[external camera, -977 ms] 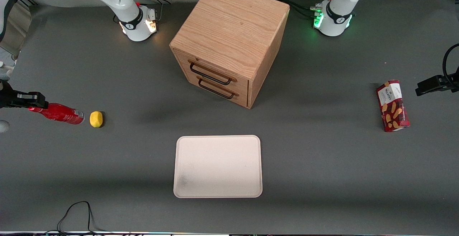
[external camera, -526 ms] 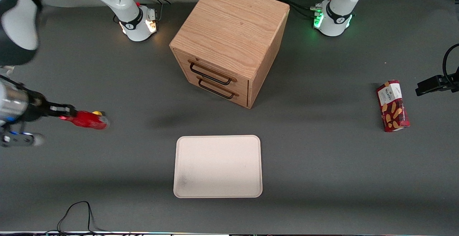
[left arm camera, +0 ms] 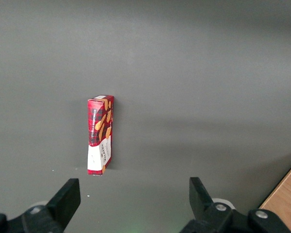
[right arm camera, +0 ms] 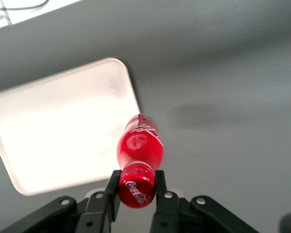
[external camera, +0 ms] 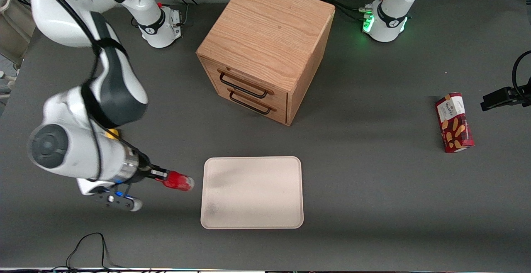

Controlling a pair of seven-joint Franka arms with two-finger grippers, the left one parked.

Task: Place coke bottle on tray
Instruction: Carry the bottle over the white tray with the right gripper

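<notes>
1. The coke bottle is clamped in the right arm's hand, whose two dark fingers press on either side of its red cap and neck; the body of the bottle sticks out past the fingertips.
2. In the front view the bottle is carried above the grey bench, just beside the tray on the edge toward the working arm's end. It has not reached the tray; a narrow strip of bench shows between the two.
3. Its long axis runs roughly level in line with the hand, cap at the hand and base aimed at the tray. In the right wrist view the base overlaps the tray's rim near a rounded corner.
4. The bottle is small and bright red all over, with white script on the cap and more white lettering on the body; the narrow neck widens into a rounded body.
5. The tray is cream, flat and rectangular with rounded corners and a low rim, lying nearer the front camera than the wooden drawer cabinet.
6. A yellow object shows partly under the arm's wrist. A red snack box lies toward the parked arm's end of the bench.
</notes>
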